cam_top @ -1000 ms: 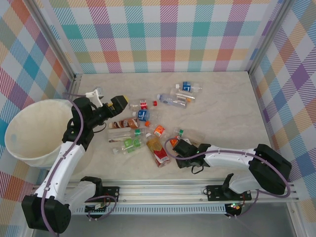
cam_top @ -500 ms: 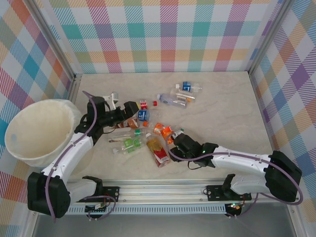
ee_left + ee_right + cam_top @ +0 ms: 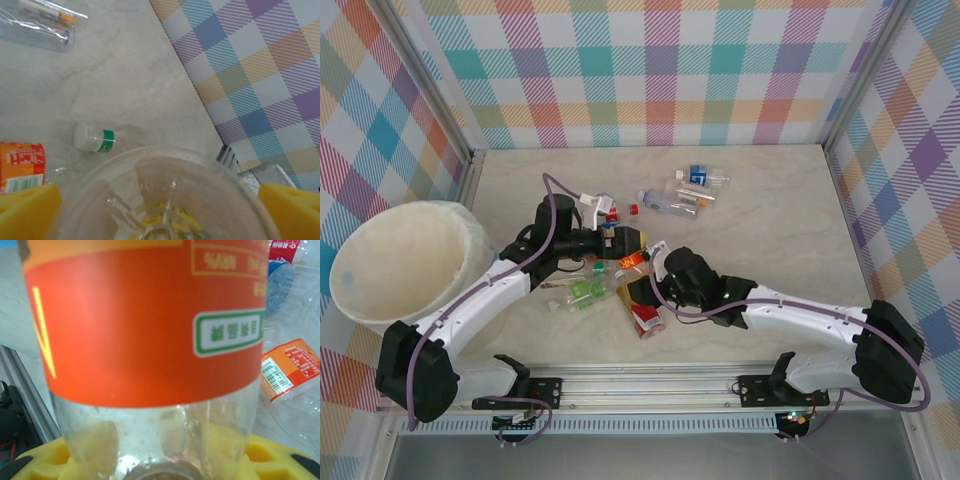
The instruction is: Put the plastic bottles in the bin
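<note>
Zero bottles visible inside the bin (image 3: 395,265), which stands at the left edge of the counter (image 3: 780,230); the wall and floor on show look bare. All bottles seen but one held up by the right gripper lie on the counter: a main cluster mid-counter, incl. green-label bottle (image 3: 582,290) and red-label bottle (image 3: 645,318), plus two clear ones nearer the far wall (image 3: 695,180). Left arm (image 3: 500,290) is extended over the cluster's middle. In its wrist view the clear end of an orange bottle (image 3: 165,200) sits between the left fingers (image 3: 22,212), whose yellow pads stand wide at either side; cannot tell whether they press on it. Right arm (image 3: 790,315) meets the cluster from the right. The same bottle (image 3: 145,320) lies between the right fingers (image 3: 277,454), one end toward the camera; gripped and held off the counter. Judgement: nothing delivered yet, whole lot left. One hand-over looks under way, needing a firm close of the left fingers, a release by the right and a carry left to the bin.
</note>
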Controlling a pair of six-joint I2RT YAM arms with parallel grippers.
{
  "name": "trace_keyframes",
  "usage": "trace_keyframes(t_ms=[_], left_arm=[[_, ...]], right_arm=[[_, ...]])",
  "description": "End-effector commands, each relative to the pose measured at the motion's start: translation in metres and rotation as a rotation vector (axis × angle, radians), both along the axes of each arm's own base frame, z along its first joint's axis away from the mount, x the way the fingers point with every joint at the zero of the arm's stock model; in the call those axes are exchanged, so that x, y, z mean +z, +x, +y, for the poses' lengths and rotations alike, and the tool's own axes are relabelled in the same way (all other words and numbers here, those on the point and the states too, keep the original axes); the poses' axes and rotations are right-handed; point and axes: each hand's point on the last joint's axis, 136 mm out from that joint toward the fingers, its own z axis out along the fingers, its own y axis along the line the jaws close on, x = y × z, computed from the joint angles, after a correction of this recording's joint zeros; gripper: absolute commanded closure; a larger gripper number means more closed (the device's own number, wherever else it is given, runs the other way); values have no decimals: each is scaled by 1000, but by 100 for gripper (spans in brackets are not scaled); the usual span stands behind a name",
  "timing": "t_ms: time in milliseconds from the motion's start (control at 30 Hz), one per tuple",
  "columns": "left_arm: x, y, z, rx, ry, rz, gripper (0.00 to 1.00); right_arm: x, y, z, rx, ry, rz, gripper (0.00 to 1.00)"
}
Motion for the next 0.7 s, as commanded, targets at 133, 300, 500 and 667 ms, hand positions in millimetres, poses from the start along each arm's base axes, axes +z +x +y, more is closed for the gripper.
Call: trace_keyframes(t_ms=[133, 300, 500, 667], left_arm=[[4, -6, -9, -46, 10, -14, 19], [11, -9, -16, -89, -41, -14, 32], [20, -3, -11, -50, -77, -39, 47], [26, -1, -9, -40, -83, -46, 53]], right_arm=[[55, 1, 27, 90, 138, -104, 56], [60, 5, 24, 65, 160, -131, 55], [58, 9, 13, 21, 163, -154, 49], [63, 5, 10, 35, 145, -150, 31]])
